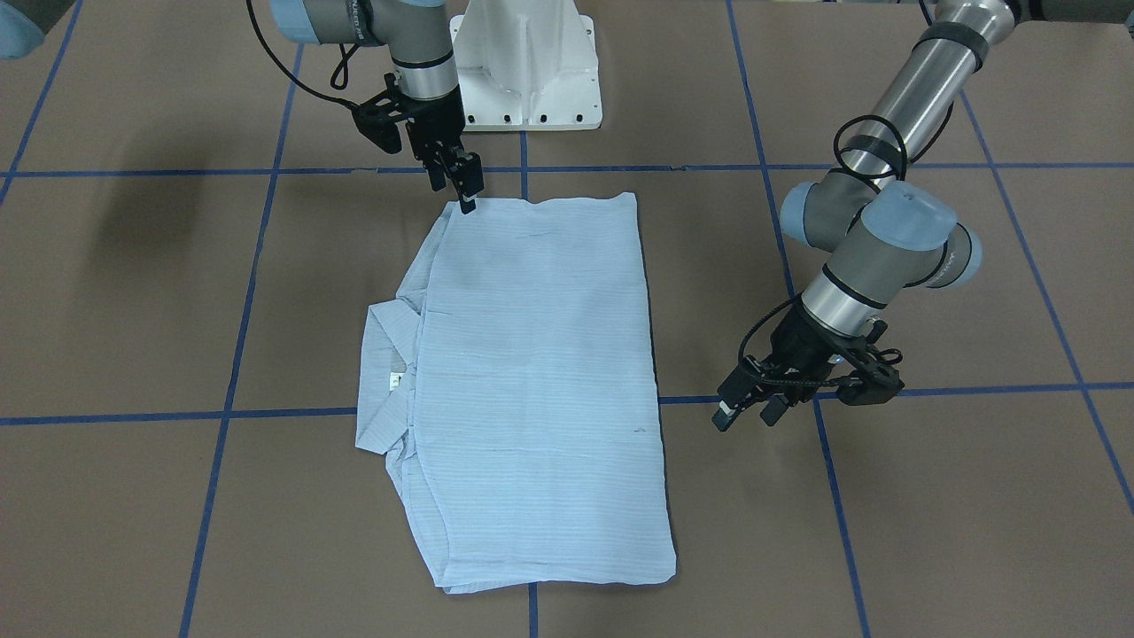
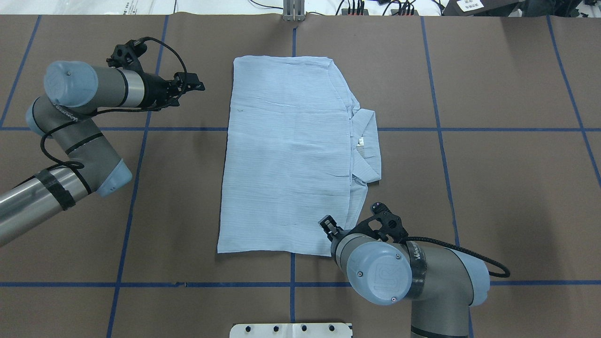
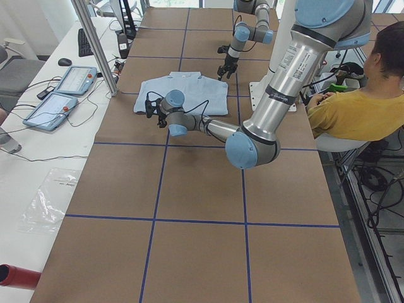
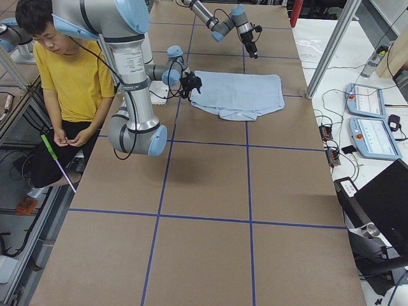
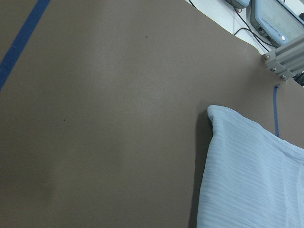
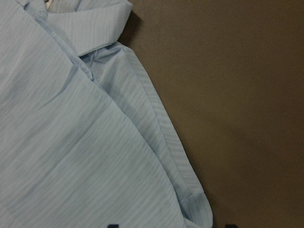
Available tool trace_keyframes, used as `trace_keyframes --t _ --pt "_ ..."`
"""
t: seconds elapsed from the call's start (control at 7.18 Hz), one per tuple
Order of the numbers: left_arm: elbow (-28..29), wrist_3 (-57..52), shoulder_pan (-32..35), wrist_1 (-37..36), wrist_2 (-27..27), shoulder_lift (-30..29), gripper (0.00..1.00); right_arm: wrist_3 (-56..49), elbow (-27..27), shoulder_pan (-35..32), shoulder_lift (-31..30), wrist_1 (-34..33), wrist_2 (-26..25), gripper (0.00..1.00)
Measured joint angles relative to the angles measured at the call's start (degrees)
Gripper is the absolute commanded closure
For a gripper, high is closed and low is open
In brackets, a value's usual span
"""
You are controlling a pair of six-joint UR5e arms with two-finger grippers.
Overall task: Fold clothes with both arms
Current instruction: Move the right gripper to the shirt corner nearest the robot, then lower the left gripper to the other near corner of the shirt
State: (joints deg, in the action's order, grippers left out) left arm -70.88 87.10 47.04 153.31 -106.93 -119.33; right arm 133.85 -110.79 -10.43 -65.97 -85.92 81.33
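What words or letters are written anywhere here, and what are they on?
"UR": blue joint cap on the right arm.
"WANDE", rest hidden: dark band on that arm.
Neck label on the shirt: too small to read.
White tag past the table's far edge: blurred.

The table (image 1: 974, 496) is a flat brown top crossed by blue tape lines (image 1: 957, 388) in a grid. A folded light blue shirt (image 1: 540, 381) lies flat on it between the two grippers. One corner lies at the tips of the right gripper's (image 1: 467, 197) jaws, and its long plain edge lies beside the left gripper's (image 1: 747, 416) jaws, with bare table between. The collar (image 1: 385, 381) lies on the side away from the left jaws, and a white base (image 1: 527, 80) stands on the table just behind the right jaws.
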Motion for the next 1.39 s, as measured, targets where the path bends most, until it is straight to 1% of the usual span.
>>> trace_keyframes --t 0.42,0.98,1.11,1.25,1.39 --pt "0.0 0.2 -0.2 0.0 0.2 0.1 0.0 4.0 2.0 0.8 0.3 0.5 0.0 0.24" --pt "-0.1 0.2 -0.4 0.1 0.2 0.8 0.0 5.2 3.4 1.1 0.4 0.5 -0.1 0.27" --pt "-0.1 0.2 -0.4 0.1 0.2 0.8 0.0 5.3 3.7 1.3 0.5 0.6 -0.2 0.31" --pt "-0.1 0.2 -0.5 0.1 0.2 0.8 0.0 5.2 3.8 1.3 0.6 0.6 -0.2 0.63" --pt "-0.1 0.2 -0.5 0.1 0.2 0.8 0.0 5.3 4.0 1.3 0.8 0.6 -0.2 1.0"
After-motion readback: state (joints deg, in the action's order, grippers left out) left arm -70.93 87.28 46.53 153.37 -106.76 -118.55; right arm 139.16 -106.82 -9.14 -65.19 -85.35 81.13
